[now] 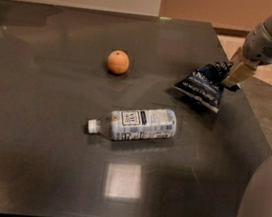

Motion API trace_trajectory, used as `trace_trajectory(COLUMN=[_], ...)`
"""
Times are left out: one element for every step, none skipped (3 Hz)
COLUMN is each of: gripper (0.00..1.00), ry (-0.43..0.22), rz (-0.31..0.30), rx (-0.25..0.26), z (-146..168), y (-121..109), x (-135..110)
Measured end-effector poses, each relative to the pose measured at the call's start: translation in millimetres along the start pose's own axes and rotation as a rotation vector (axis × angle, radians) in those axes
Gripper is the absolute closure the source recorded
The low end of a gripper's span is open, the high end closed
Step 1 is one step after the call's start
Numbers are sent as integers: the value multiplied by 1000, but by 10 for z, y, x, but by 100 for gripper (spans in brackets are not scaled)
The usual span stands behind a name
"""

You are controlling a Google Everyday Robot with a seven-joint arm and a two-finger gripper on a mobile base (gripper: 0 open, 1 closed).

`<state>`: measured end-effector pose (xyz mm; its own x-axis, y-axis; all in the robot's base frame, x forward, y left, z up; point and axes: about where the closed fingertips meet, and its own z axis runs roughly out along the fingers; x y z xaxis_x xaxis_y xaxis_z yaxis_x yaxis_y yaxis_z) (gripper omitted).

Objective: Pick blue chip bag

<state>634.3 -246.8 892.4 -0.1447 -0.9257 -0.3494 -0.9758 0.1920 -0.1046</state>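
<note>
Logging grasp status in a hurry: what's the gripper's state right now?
The gripper is closed on the blue chip bag, pinching its upper-right end near the dark table's right edge.

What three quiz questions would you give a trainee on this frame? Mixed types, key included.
1. Fill in: the bottle lies on its ____ on the table.
2. True or false: the orange sits apart from the bottle, not touching it.
3. Pick one: the gripper, at the right of the view near the table's far edge, is shut on the A) orange, B) bottle, C) blue chip bag.

Key: 1 side; 2 true; 3 C.
</note>
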Motion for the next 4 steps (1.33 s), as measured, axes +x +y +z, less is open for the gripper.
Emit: trace_trajectory(gripper=[100, 100, 100, 100], ry=[-58, -128, -207, -309], rz=[-32, -72, -121, -182], rx=[28, 47, 70, 137], z=[-293, -562, -818, -1108], y=[71, 140, 193, 127], x=[-248, -547, -881, -1384])
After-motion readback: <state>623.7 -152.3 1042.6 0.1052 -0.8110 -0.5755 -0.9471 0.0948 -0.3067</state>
